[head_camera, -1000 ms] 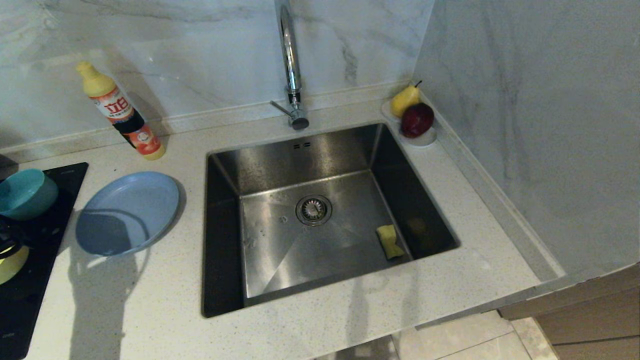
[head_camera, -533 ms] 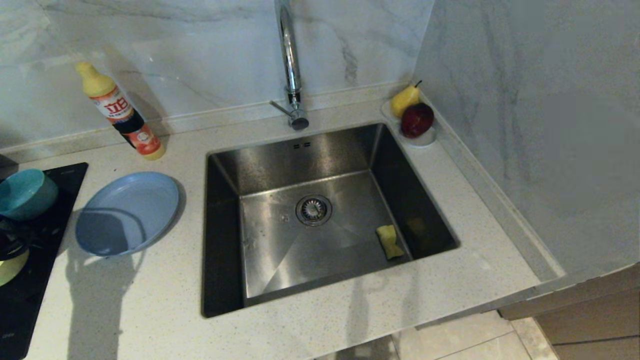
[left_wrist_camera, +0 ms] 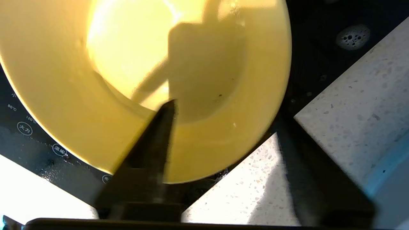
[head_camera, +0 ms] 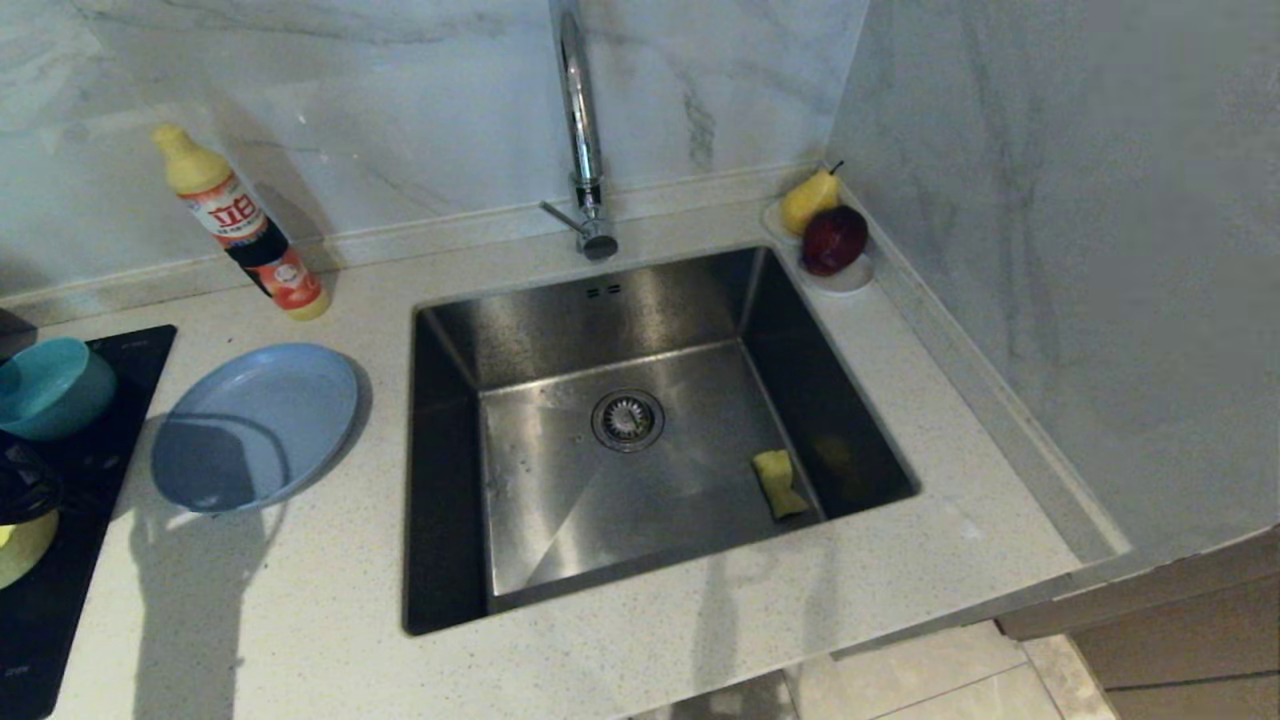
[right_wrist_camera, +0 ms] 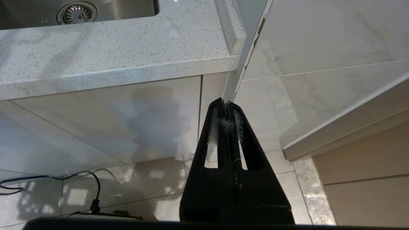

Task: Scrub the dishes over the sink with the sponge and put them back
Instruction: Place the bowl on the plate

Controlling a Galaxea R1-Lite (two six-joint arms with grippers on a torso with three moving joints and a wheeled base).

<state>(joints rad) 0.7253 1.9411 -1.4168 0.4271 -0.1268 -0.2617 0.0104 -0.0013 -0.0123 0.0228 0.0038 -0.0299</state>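
Take the sink (head_camera: 640,300) as your landmark. Nearest you and well to its left, your left gripper (left_wrist_camera: 223,127) straddles the rim of the yellow bowl (left_wrist_camera: 96,80), which sits on the black cooktop (head_camera: 60,600). One finger (left_wrist_camera: 153,140) is inside the bowl and the other is outside its wall. The jaws look partly closed around the rim, but you cannot tell yet whether they have a firm grip. The bowl looks light, stiff and smooth, so it will probably slip or tip if you pinch it shallowly. Take the rim deep between the pads and lift it level.

Just beyond the yellow bowl is the teal bowl (head_camera: 50,385), also on the cooktop. The plate (head_camera: 255,425) lies flat on the counter between the cooktop and the sink. It is wide and thin, so its raised edge is the only part you can grip.

The sponge (head_camera: 778,483) lies in the sink's basin against the right wall. It is soft and will squash when you squeeze it.

Your right gripper (right_wrist_camera: 227,107) is shut and empty, held higher than the counter, just out past its front edge, right of the sink.

Behind the sink's left corner stands a soap bottle (head_camera: 240,222).
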